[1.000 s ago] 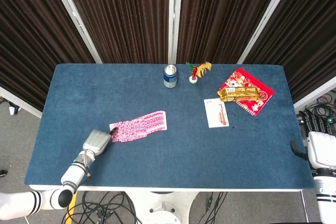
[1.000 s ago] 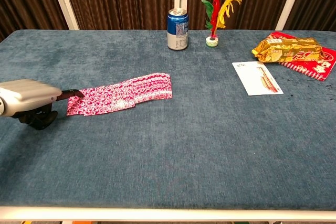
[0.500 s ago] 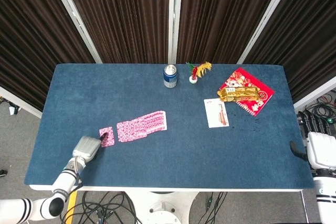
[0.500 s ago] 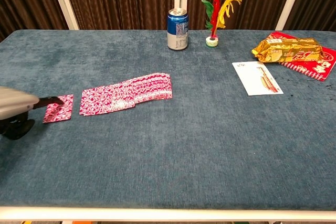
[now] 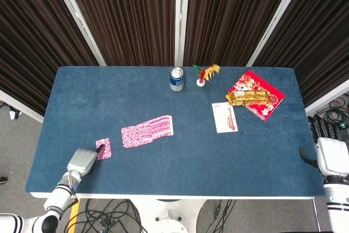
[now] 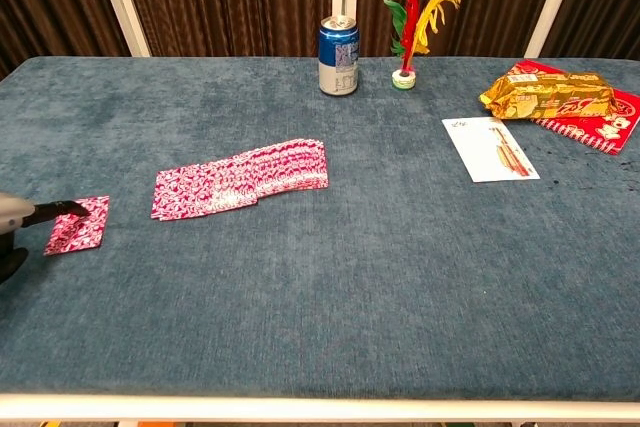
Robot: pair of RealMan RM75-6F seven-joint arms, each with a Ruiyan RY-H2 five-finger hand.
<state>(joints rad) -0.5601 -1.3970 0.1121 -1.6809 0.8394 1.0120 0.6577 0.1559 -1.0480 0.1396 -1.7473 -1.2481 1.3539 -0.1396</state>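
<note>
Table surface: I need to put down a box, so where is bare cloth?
Bare cloth runs along the front edge of the table and through the middle, between the spread cards and the white card. The back right is crowded: can, feather toy, snack pack on a red packet.

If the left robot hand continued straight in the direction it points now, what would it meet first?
The left robot hand already touches the single card. Beyond it, probably the spread of cards, though depth is unclear.
</note>
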